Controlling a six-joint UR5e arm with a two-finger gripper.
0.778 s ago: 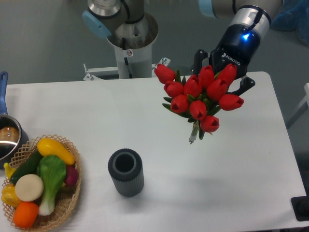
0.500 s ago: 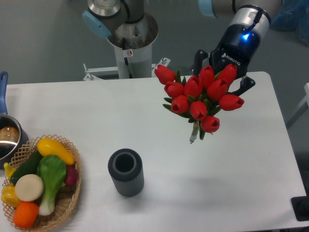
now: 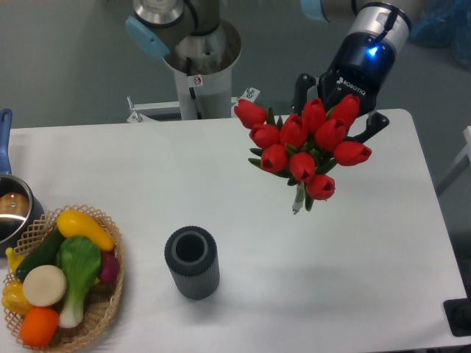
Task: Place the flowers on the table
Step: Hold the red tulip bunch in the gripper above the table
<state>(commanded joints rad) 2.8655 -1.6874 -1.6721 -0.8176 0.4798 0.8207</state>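
Observation:
The flowers (image 3: 303, 147), a bunch of red tulip buds with green leaves and stems, hang above the right back part of the white table (image 3: 243, 213), with the stem ends (image 3: 297, 204) pointing down toward the table top. My gripper (image 3: 337, 104) reaches in from the upper right, behind the buds. Its black fingers (image 3: 302, 86) show on either side of the bunch, and the tips are hidden by the buds. It holds the bunch. The grey cylinder (image 3: 192, 262) stands upright at the front middle, well left of the flowers.
A wicker basket (image 3: 103, 294) of toy vegetables sits at the front left edge. A pot (image 3: 11, 209) with a blue handle is at the far left. The robot base (image 3: 197, 66) stands behind the table's back edge.
My gripper and the flowers have barely moved. Nothing else has moved.

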